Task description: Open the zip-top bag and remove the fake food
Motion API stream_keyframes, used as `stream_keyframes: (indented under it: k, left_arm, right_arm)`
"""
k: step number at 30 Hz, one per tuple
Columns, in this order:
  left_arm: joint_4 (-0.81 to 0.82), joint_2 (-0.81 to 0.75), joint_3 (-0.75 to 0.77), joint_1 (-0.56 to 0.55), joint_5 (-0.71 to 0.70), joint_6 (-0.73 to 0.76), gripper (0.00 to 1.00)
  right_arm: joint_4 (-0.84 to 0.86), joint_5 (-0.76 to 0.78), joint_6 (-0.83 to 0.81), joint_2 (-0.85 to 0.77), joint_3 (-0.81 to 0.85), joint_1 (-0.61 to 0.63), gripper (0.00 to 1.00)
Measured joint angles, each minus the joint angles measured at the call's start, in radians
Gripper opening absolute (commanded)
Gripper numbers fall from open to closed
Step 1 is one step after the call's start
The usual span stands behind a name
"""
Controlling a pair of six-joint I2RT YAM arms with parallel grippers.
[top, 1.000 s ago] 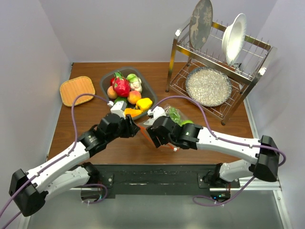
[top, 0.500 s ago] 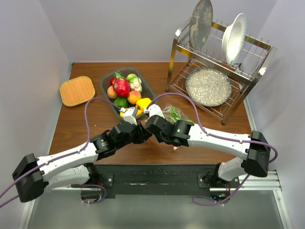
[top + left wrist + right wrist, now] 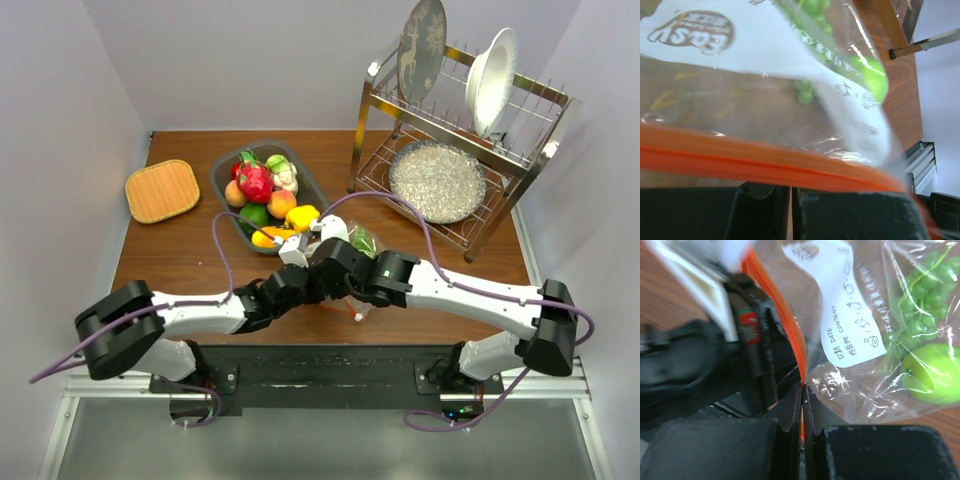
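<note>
Where they meet, grippers [image 3: 791,200] [image 3: 803,407] pinch the zip-top bag [image 3: 860,365].

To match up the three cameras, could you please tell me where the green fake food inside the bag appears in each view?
Top external: the green fake food sits just right of centre.
Left wrist: upper right, behind the plastic.
Right wrist: along the right edge.
Shared landmark: the white label on the zip-top bag, beside the green pieces in both wrist views.
</note>
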Motion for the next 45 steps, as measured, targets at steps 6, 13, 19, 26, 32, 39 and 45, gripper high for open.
stream_keyframes:
  k: [6, 13, 19, 26, 32, 39, 45]
  left_arm:
    - [0.082, 0.126, -0.016, -0.023, -0.014, -0.039, 0.02]
    - [0.108, 0.192, -0.016, -0.054, -0.026, -0.05, 0.0]
    - [0.108, 0.197, -0.013, -0.076, -0.026, -0.049, 0.02]
    - [0.087, 0.183, 0.002, -0.077, -0.026, -0.04, 0.03]
    - [0.072, 0.148, 0.005, -0.081, -0.021, -0.032, 0.03]
    - [0.042, 0.145, 0.036, -0.081, -0.018, -0.011, 0.03]
    - [0.036, 0.145, 0.037, -0.081, -0.013, -0.01, 0.03]
  right_arm:
    - [-0.007, -0.013, 0.018, -0.079, 0.001, 0.0, 0.0]
    - [-0.029, -0.034, 0.024, -0.127, 0.001, 0.0, 0.57]
    - [-0.1, -0.008, 0.017, -0.226, -0.008, -0.043, 0.64]
    - [-0.095, -0.02, 0.016, -0.389, -0.185, -0.382, 0.75]
    - [-0.048, -0.105, -0.032, -0.319, -0.266, -0.634, 0.78]
    - [0.049, -0.199, -0.077, -0.24, -0.312, -0.791, 0.79]
    - [0.075, -0.273, -0.077, -0.264, -0.336, -0.798, 0.8]
